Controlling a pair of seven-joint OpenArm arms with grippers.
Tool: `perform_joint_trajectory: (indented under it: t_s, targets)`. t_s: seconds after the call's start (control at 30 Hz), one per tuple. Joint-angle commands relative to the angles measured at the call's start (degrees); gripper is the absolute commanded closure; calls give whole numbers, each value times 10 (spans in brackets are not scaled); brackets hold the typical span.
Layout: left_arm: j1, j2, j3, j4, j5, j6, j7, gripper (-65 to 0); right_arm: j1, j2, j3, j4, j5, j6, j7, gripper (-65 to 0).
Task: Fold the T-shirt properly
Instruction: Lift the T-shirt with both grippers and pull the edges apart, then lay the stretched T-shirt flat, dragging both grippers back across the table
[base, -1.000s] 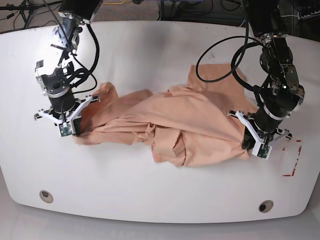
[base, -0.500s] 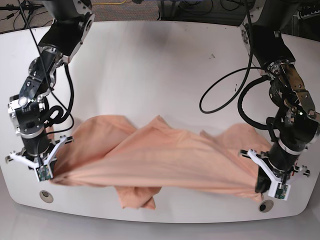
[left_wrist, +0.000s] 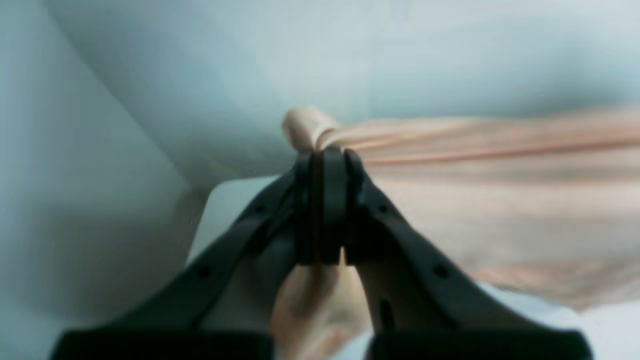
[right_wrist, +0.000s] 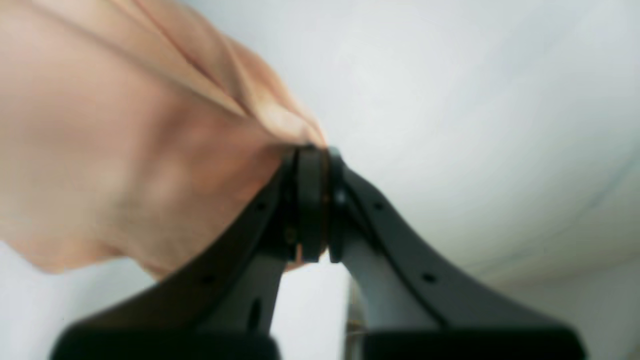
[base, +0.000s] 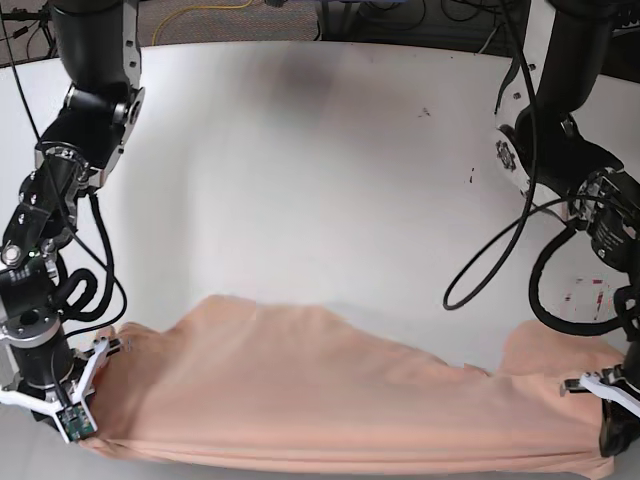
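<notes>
Currently, the large salmon-pink cotton T-shirt (base: 340, 390) hangs between the two grippers at the near side of the white table (base: 300, 180), running past the bottom of the base view. Open white surface behind it, reaching back between the arms to the far table edge, where dark cables and a yellow cable (base: 200, 10) lie beyond. Small red marks (base: 599, 298) on the surface near the left arm.

Shirt's long axis goes side to side across the base view. Taut lower border stretches from one gripper to the other, almost level, slightly lower at the left gripper's end. Upper outline is wavy, with a raised lobe near the left gripper. Which way the collar points: cannot tell.

Both arms reach forward, spread wide, one at each side of the base view. Black left gripper (left_wrist: 325, 205): fingers closed, pinching a bunched bit of shirt; a loose flap hangs below the tips in its wrist view. Black right gripper (right_wrist: 315, 205): also closed, clamped on the opposite end, cloth folds running off to the upper left of its wrist view. Both wrist views blurred.
</notes>
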Motion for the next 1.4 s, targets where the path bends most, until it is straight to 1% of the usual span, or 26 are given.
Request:
perform_joint_trajectory:
  t_s: [0.0, 0.13, 0.33, 0.47, 0.6, 0.73, 0.83, 1.03, 1.1, 1.13, 1.17, 1.23, 1.37]
  targets:
    - [-47, -10, -1, 7, 14, 4, -10, -1, 60, 26, -10, 9, -14, -10, -4, 0]
    - [-84, -12, -2, 6, 15, 4, -4, -3, 108, 41, -34, 9, -17, -9, -8, 0]
    - [-103, -22, -1, 5, 16, 4, -4, -3, 144, 45, -56, 9, -17, -9, -13, 0]
    - [-104, -22, -1, 5, 16, 4, -3, -3, 151, 45, -63, 10, -17, -9, -23, 0]
    - [-96, -22, -3, 5, 15, 4, -3, -3, 138, 45, -60, 12, -17, -8, -23, 0]
    - [-47, -22, -3, 5, 13, 4, -3, -3, 93, 45, -56, 23, -18, 4, -23, 0]
    - [-10, -20, -4, 5, 11, 3, -3, -3, 45, 40, -28, 28, -18, 7, -23, 0]
    - [91, -19, -11, 6, 10, 2, -7, -3, -54, 10, 39, 29, -13, 7, -21, 0]
    - [133, -19, -30, 6, 10, -14, -7, -1, -99, -5, 64, 29, -13, 8, -20, 0]
    - [141, -19, -34, 6, 9, -21, -7, -1, -108, -8, 68, 29, -13, 8, -20, 0]
    - [164, -18, -47, 6, 5, -42, -6, 0, -134, -18, 81, 29, -13, 8, -20, 0]
    - [195, -18, -60, 6, -2, -58, -5, 0, -166, -33, 96, 30, -13, 8, -20, 0]
    - [262, -18, -76, 6, -17, -67, -5, 0, -230, -69, 135, 30, -13, 8, -20, 0]
